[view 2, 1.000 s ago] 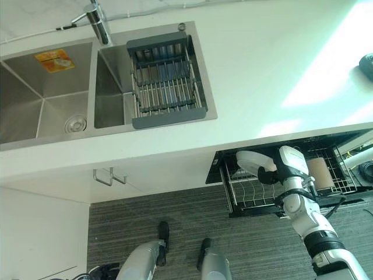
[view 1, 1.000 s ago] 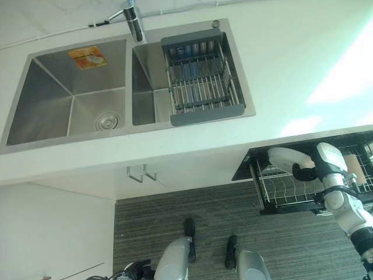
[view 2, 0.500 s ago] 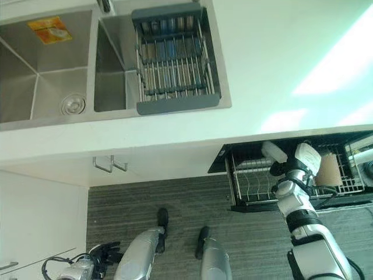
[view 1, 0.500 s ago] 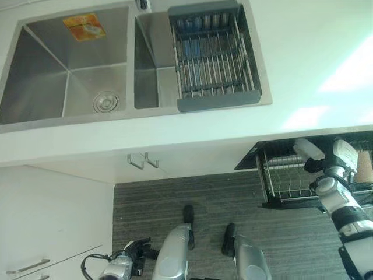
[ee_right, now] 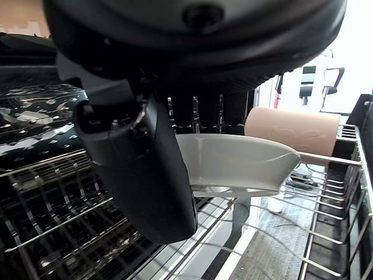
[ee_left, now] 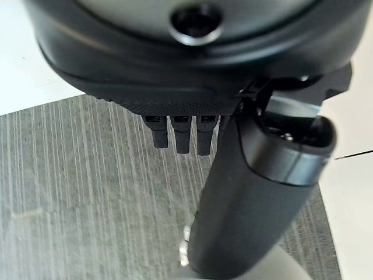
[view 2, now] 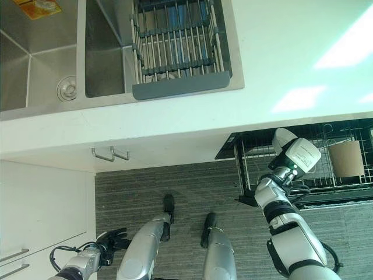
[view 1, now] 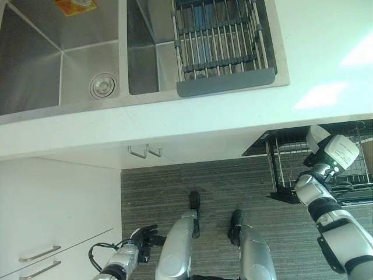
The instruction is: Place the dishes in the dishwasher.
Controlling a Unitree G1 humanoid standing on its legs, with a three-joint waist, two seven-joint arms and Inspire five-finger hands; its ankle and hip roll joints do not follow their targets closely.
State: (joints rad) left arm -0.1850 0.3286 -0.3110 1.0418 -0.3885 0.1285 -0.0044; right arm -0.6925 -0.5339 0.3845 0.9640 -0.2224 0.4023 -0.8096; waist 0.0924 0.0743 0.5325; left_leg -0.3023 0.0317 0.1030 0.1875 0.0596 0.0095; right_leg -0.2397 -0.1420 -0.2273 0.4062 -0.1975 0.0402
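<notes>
Right hand is inside the pulled-out dishwasher rack, which sits under the white countertop. In the right wrist view the thumb lies over the rim of a white dish and the fingers show behind it, so the hand pinches the dish. The dish is tilted among the rack's wires, its base near them; contact with the wires cannot be judged. A tan cup lies on its side in the same rack, just beyond the dish. From the head camera the dish shows as a white edge past the wrist, at the rack's nearer end.

Left hand hangs low over the striped grey floor, well apart from the rack, fingers loosely spread and holding nothing.

On the countertop, a double steel sink with a grey drain rack resting across its smaller basin.
</notes>
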